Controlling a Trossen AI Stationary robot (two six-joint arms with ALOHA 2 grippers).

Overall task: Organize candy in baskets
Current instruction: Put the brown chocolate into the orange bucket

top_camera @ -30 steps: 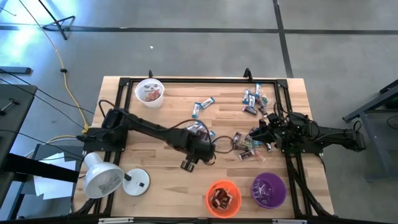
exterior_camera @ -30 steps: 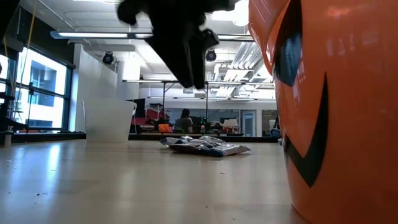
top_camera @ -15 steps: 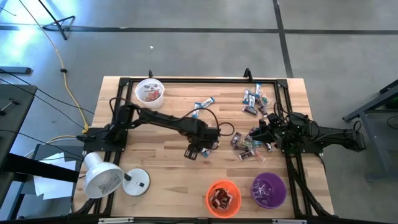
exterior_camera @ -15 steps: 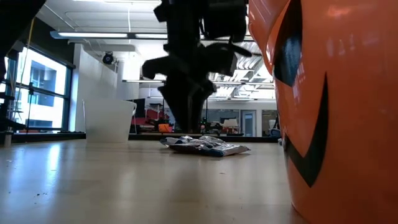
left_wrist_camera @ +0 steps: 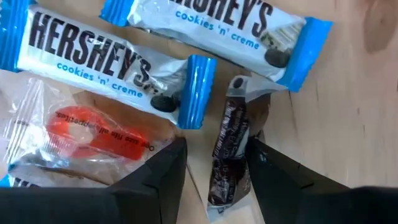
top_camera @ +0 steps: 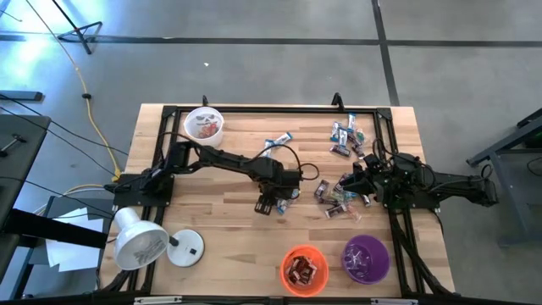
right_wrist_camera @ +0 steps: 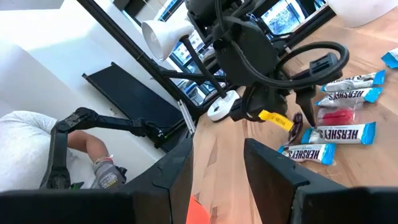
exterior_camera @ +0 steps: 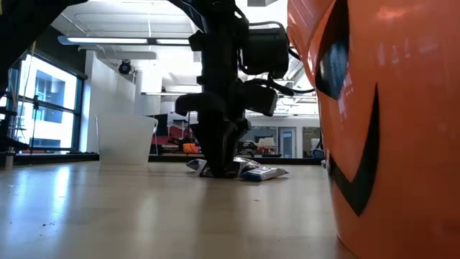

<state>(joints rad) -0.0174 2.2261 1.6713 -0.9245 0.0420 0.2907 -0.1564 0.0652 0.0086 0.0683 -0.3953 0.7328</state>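
My left gripper (top_camera: 271,203) points down at the middle of the table, open, its fingertips low at a small pile of candy (exterior_camera: 262,173). In the left wrist view a dark-wrapped bar (left_wrist_camera: 229,155) lies flat on the wood between its two fingers. Beside it lie two blue-and-white bars (left_wrist_camera: 118,62) and a clear wrapper with red inside (left_wrist_camera: 87,134). More candy lies at the far right (top_camera: 345,135) and before my right gripper (top_camera: 351,182), which waits open at the right edge. The white basket (top_camera: 204,124) stands far left, the orange (top_camera: 303,269) and purple (top_camera: 366,258) baskets near right.
A white lamp (top_camera: 140,241) lies at the near left corner. A black frame (top_camera: 254,108) runs round the tabletop. The orange basket (exterior_camera: 381,122) fills the right of the low view. Bare wood lies between the lamp and the orange basket. A person (right_wrist_camera: 37,149) sits beyond the table.
My left gripper has swung from the near middle toward the far edge and slightly right, and come down until its fingertips stand at the candy pile. Its fingers have stayed open. The candy has not moved.
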